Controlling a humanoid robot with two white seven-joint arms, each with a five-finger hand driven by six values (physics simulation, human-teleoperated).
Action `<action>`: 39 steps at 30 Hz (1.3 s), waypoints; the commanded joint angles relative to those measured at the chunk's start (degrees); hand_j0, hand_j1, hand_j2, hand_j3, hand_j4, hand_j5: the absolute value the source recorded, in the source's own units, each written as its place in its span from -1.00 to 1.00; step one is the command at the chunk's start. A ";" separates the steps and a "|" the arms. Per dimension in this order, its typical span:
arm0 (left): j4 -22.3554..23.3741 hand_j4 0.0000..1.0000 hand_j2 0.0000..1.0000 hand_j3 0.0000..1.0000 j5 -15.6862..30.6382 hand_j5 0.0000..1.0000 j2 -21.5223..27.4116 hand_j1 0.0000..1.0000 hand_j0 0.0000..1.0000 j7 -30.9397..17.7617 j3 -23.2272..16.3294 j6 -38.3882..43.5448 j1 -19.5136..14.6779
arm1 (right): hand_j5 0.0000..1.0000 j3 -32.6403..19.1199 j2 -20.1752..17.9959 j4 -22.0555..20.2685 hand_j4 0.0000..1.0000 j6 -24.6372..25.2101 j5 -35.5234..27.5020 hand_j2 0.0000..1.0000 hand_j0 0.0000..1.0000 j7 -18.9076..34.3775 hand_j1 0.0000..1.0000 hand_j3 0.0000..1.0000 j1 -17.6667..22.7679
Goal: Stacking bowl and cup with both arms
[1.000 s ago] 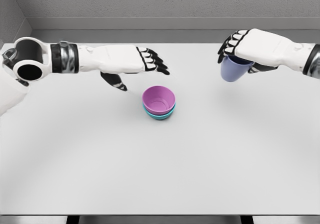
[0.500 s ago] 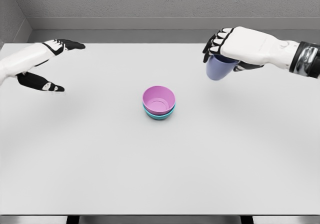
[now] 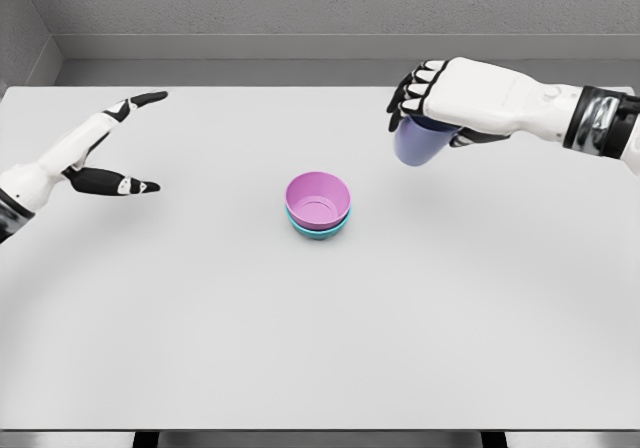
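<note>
A pink bowl (image 3: 318, 198) sits nested in a teal bowl (image 3: 320, 231) near the middle of the white table (image 3: 320, 348). My right hand (image 3: 425, 103) is shut on a blue-violet cup (image 3: 416, 146), gripping it from above and holding it in the air up and to the right of the bowls. My left hand (image 3: 110, 148) hovers far to the left of the bowls, fingers spread and empty.
The grey back wall (image 3: 320, 8) runs behind the table's far edge. The table's front edge (image 3: 320, 430) lies at the bottom of the view.
The right hand has carried the cup leftward, closer to the bowls. The left arm has pulled back from beside the bowls to the far left.
</note>
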 commanded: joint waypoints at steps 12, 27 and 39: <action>0.25 1.00 1.00 1.00 0.52 1.00 -0.43 1.00 1.00 -0.18 3.93 0.16 1.32 | 0.26 -0.08 2.65 -1.63 0.26 -0.01 -0.25 0.26 0.26 -0.08 0.26 0.26 -0.61; 1.74 1.00 1.00 1.00 0.52 1.00 -0.43 1.00 1.00 -0.18 4.46 0.16 1.23 | 0.26 -0.08 6.70 -2.51 0.26 -0.01 -0.16 0.26 0.26 -0.08 0.26 0.26 -0.88; 2.36 1.00 1.00 1.00 0.52 1.00 -0.43 1.00 1.00 -0.18 4.46 0.16 1.05 | 0.26 0.10 9.60 -2.42 0.26 0.07 0.10 0.26 0.26 0.10 0.26 0.26 -0.88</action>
